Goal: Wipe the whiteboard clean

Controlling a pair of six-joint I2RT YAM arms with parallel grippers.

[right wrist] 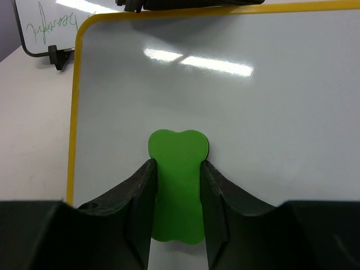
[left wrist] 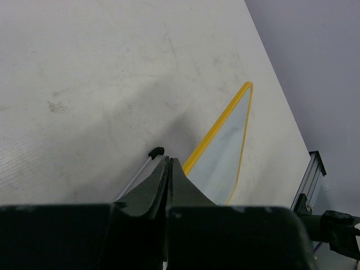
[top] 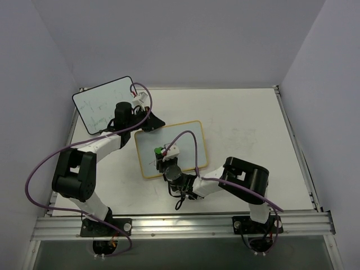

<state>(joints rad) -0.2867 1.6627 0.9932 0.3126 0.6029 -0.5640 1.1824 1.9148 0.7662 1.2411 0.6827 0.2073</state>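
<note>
Whiteboard [top: 147, 147] partly hidden under right gripper [right wrist: 177, 164] clamping green eraser [right wrist: 177, 147]; left gripper [left wrist: 169, 164] clenched empty at its edge.

No word, number or brand can be read for sure. Some green handwriting [right wrist: 49, 22] stands on the black-framed whiteboard [top: 104, 104] at the far left corner of the table [top: 242, 124]. It looks like several cursive words, but its letters are too small to tell.
</note>
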